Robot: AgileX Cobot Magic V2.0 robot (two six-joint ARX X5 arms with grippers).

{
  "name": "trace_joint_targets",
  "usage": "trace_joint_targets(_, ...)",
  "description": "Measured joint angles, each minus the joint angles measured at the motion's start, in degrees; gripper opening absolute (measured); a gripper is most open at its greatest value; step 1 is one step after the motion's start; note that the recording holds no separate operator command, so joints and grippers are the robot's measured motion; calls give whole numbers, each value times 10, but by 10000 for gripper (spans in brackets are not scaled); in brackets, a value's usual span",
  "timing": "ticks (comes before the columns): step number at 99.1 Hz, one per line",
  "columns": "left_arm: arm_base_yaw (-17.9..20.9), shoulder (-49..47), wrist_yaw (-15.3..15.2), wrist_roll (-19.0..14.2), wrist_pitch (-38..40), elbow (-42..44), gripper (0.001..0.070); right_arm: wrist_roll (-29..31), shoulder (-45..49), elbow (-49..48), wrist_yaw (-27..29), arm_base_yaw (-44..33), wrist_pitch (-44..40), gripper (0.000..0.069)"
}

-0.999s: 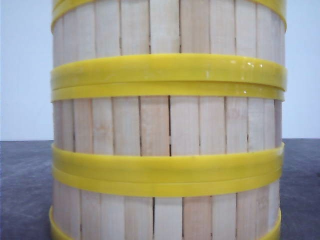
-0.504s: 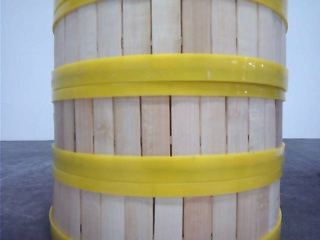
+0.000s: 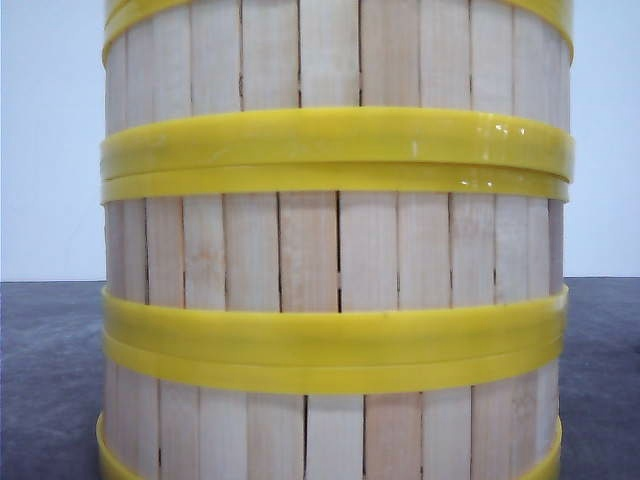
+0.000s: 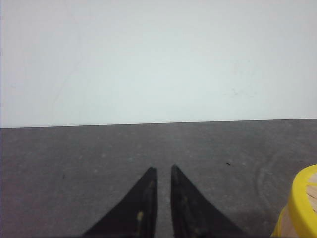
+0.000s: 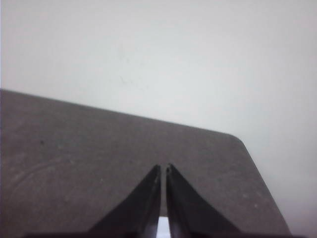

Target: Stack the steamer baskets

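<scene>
Front view: steamer baskets (image 3: 335, 250) form one upright column, three tiers visible, yellow rims meeting flush at two seams; column fills frame close to cam, on dark tabletop (image 3: 50, 380). Top and base of the stack cropped, so can't confirm count beyond three. Judgement: stacking looks done or nearly so; no loose basket seen anywhere. Left gripper (image 4: 162, 171): jaws nearly together, thin slit between tips, nothing held, low over bare tabletop. A yellow rim of the stack (image 4: 303, 208) shows at edge of left wrist view, near and off to one side of the jaws. Right gripper (image 5: 163, 168): jaws nearly closed, empty, pointing toward tabletop's far corner w/ wall behind; no basket in that view. Key relation: stack axis vertical; left arm appears the nearer one. If any nudge/retreat is needed, left arm must mind the stack beside it.
</scene>
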Motion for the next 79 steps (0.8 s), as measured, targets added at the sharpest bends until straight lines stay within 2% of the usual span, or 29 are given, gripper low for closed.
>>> trace_joint_targets(11, 0, 0, 0, 0, 0, 0, 26, 9, -9, -55, -78, -67, 51, 17)
trace_joint_targets(31, 0, 0, 0, 0, 0, 0, 26, 60, -10, -234, -235, -182, 281, 17)
trace_joint_targets(40, 0, 0, 0, 0, 0, 0, 26, 71, -10, -279, -283, -227, 324, 17)
trace_joint_targets(58, 0, 0, 0, 0, 0, 0, 26, 76, -11, -336, -314, -290, 369, 17)
trace_joint_targets(62, 0, 0, 0, 0, 0, 0, 26, 76, -11, -342, -314, -291, 351, 17)
trace_joint_targets(79, 0, 0, 0, 0, 0, 0, 26, 76, -12, -342, -267, -298, 317, 17)
